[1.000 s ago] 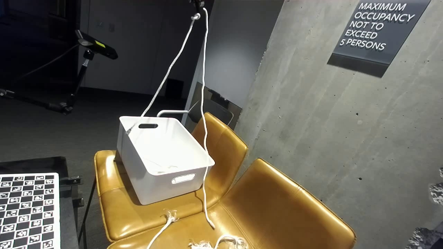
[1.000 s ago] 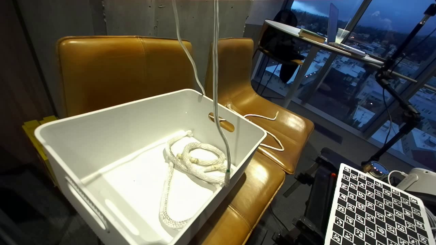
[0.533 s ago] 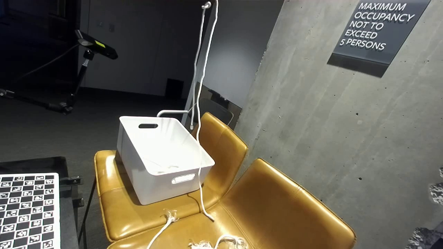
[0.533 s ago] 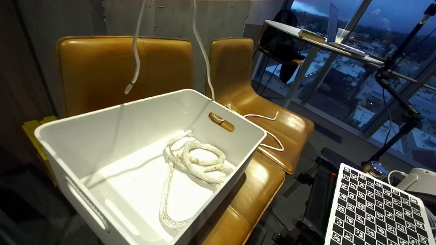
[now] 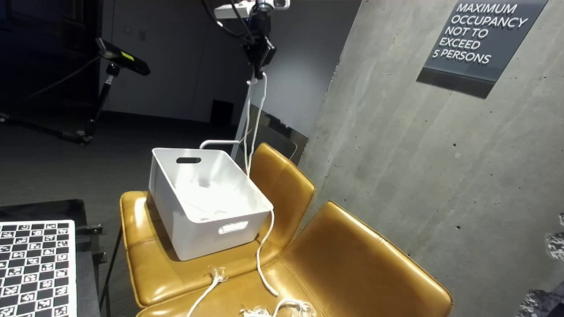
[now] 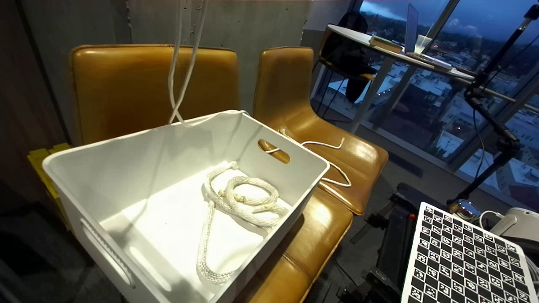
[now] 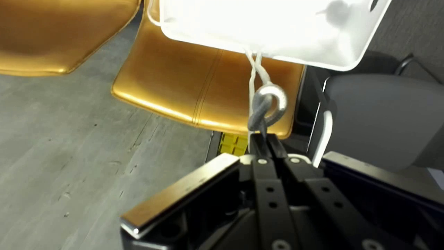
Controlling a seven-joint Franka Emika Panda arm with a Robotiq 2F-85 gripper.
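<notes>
Pinching a white rope [image 7: 263, 73] just beside its knot [image 7: 255, 119], my gripper [image 7: 266, 140] is closed almost finger to finger, only the rope's thickness parting the tips, above the backrest side of a tan leather chair [image 5: 156, 275] that carries a white plastic storage bin [image 5: 202, 240]. Two strands drop from my grip to the bin's long rim nearest the backrest: one slips behind the rim, its end hidden from me; the other dips just inside, follows the rim to the corner and trails down to the seat of a matching chair [image 5: 370, 264] just beside. As I judge it, catching and raising the rope is done; letting go is not, and I see none of it on the bin's floor. A thicker braided rope [image 6: 229, 205] does lie there, coiled near a corner, and a frayed cord [image 6: 323, 143] rests on the matching chair's seat, out of my hold. Behind both chairs rises a bare concrete wall [image 5: 396, 154] bearing an occupancy sign [image 5: 478, 39] that allows five persons. Round about I find a checkered calibration board [image 6: 467, 256], a camera [image 5: 123, 59] on a jointed stand, a grey chair [image 7: 374, 114], and a high table [image 6: 349, 33] with a laptop [image 6: 412, 29] before windows [image 6: 442, 111] onto a snowy town at dusk.
</notes>
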